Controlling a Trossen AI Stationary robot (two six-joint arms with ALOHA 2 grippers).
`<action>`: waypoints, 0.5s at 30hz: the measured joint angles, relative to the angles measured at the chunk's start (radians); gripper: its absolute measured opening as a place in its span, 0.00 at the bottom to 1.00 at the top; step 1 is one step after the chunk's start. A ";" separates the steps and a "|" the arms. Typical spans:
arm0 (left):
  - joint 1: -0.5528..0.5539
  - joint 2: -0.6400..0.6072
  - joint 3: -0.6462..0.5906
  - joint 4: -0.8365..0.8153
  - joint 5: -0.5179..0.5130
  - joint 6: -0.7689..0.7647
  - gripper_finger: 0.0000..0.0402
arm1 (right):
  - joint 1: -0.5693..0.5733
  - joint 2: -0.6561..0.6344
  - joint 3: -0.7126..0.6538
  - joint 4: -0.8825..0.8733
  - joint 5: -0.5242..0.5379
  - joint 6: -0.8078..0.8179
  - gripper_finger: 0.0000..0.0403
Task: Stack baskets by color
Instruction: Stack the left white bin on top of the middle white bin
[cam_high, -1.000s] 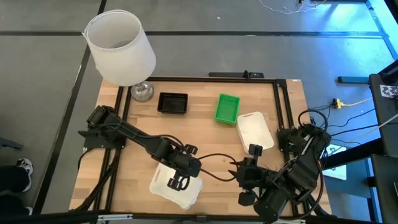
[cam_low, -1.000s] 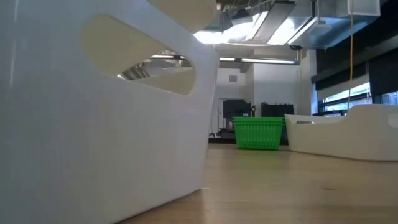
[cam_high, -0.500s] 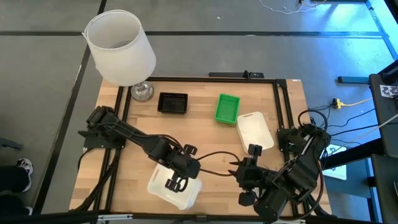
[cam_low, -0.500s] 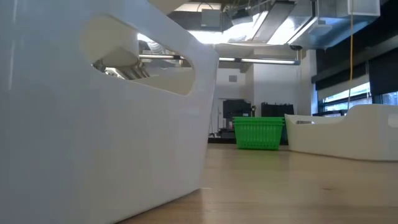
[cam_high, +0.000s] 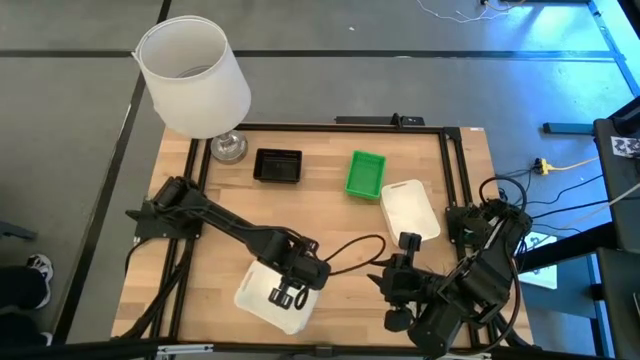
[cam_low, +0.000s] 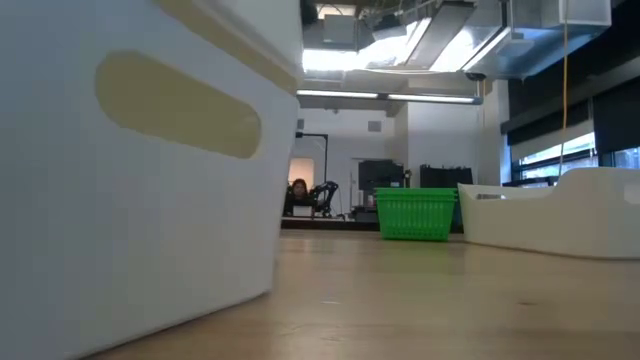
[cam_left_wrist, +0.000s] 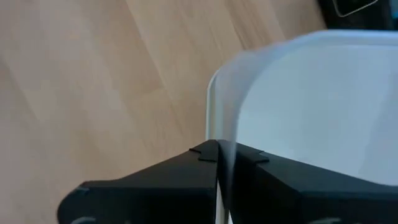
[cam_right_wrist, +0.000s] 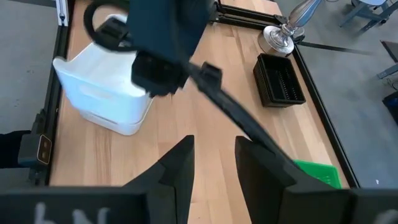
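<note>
A white basket (cam_high: 262, 292) sits at the table's near left, filling the left of the low view (cam_low: 150, 210); its base looks to rest on the wood. My left gripper (cam_high: 289, 297) is shut on it from above. A second white basket (cam_high: 410, 210), a green basket (cam_high: 365, 173) and a black basket (cam_high: 278, 166) stand farther back. My right gripper (cam_right_wrist: 214, 149) waits open above the near right of the table, touching nothing. My left gripper pinches the white basket's thin side wall at its top rim (cam_left_wrist: 219, 127), near a rounded corner, one finger inside the basket and one outside. The fingers come from above, pointing steeply down. The basket stays upright below them.
A big white lampshade-like bucket (cam_high: 195, 75) on a metal foot (cam_high: 228, 148) stands at the far left corner. A black frame (cam_high: 455, 170) runs along the table's edges. Bare wood lies in the table's middle, between the baskets.
My left gripper has tipped more steeply downward and sunk a little, staying shut on the white basket. The basket has slid a little toward the table's left edge. In the low view its handle slot, through which the room showed, now looks solid tan.
</note>
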 joint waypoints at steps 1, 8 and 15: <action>0.000 0.005 0.000 -0.010 0.003 0.003 0.00 | 0.000 0.000 0.000 0.000 -0.001 0.000 0.29; 0.000 0.027 0.000 -0.045 0.005 0.010 0.00 | 0.000 0.000 0.000 0.000 0.000 -0.012 0.29; 0.000 0.031 0.000 -0.056 0.005 0.001 0.00 | -0.001 0.000 0.000 0.000 0.000 -0.023 0.29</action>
